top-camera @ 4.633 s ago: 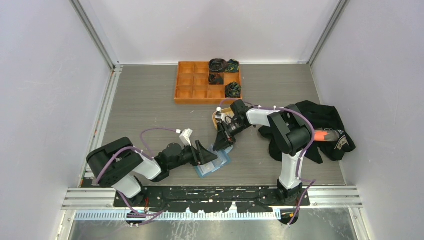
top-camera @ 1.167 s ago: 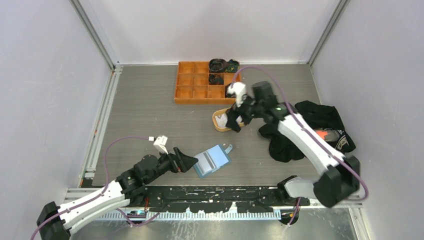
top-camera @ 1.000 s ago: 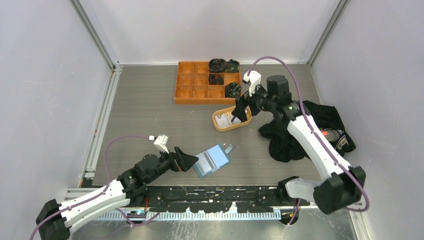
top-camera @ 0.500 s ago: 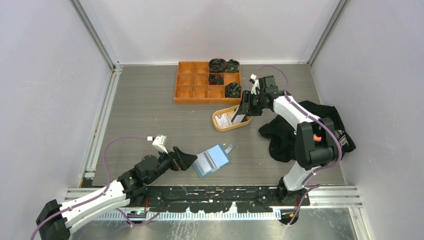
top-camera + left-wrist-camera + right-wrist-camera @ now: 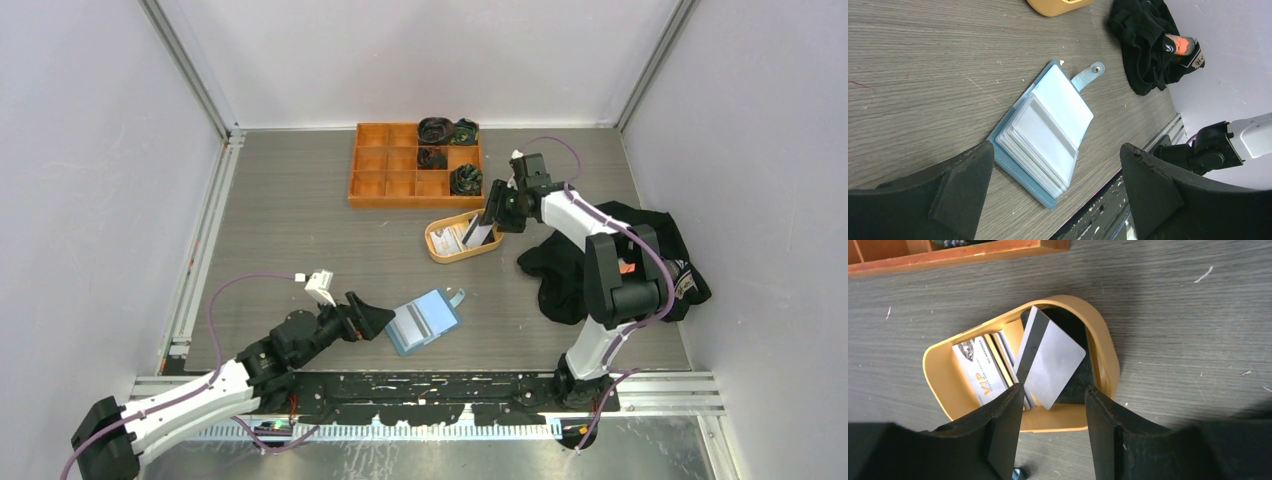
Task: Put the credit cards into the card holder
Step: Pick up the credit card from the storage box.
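The blue card holder (image 5: 425, 320) (image 5: 1048, 125) lies open on the table, its clear slots up and its snap tab pointing away. My left gripper (image 5: 384, 322) (image 5: 1057, 150) is open wide just left of it, touching nothing. The credit cards (image 5: 983, 372) lie in the tan dish (image 5: 440, 247) (image 5: 940, 385). A grey card with a black stripe (image 5: 1053, 360) (image 5: 478, 233) leans tilted on top of them. My right gripper (image 5: 487, 222) (image 5: 1053, 389) hovers over the dish with its jaws half apart. The grey card's lower corner shows between its fingertips, and the right finger stands clear of it.
The orange compartment tray (image 5: 385, 165) (image 5: 948, 257) with dark bundles stands just behind the dish. A black heap of cloth (image 5: 600, 260) (image 5: 1143, 55) lies to the right, under the right arm. The metal rail at the table's near edge (image 5: 1168, 137) runs close to the holder.
My right arm has folded back and brought its gripper down over the dish, with the jaws widened from nearly closed to half apart. The grey card now leans up. Left arm has drawn back to the left and up a little, its gripper opened wider; the holder is unmoved.
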Controlling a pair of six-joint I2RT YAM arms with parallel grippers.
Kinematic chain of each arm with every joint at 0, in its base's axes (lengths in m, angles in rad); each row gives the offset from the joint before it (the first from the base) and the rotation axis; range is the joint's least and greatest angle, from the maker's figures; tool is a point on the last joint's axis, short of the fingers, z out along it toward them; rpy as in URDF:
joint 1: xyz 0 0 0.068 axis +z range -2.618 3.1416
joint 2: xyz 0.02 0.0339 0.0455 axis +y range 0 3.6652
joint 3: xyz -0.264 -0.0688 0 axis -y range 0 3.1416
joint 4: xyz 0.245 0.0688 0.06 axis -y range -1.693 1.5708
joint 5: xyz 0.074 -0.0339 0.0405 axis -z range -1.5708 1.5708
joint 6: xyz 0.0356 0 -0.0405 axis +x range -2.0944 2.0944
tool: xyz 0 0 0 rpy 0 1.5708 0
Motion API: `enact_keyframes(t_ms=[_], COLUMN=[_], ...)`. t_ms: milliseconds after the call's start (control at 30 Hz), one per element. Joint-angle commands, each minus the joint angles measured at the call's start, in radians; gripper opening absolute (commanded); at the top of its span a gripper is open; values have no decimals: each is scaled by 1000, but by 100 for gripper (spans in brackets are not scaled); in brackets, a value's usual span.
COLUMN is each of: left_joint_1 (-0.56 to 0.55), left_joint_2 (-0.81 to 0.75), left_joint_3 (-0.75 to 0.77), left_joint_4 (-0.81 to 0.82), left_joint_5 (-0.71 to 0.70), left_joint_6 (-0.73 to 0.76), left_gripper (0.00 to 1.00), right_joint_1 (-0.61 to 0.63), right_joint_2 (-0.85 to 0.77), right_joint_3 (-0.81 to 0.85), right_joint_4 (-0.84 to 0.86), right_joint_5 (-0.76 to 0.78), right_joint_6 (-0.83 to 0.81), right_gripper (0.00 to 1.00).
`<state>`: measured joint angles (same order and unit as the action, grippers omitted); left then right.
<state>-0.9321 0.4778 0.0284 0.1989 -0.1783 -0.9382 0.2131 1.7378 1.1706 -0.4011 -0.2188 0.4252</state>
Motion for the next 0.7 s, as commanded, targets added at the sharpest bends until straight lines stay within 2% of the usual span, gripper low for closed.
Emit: enact_keyframes(t_ms=[0,533,667], left_joint_1=[-2,-2,-2], left_joint_2=[12,46,57], left_joint_3=[-2,3,7], left_joint_4=[84,108,112], left_joint_5=[4,7,10], left_joint_6=[-12,-24,-26], left_gripper=[95,95,95], right_joint_1=[0,9,9], right_joint_2=[8,103,112], right_joint_3=[18,21,8], right_joint_4=[49,117,150], right_joint_5=[74,47,15], right_joint_6=[62,139,151], right_gripper=[54,55,52])
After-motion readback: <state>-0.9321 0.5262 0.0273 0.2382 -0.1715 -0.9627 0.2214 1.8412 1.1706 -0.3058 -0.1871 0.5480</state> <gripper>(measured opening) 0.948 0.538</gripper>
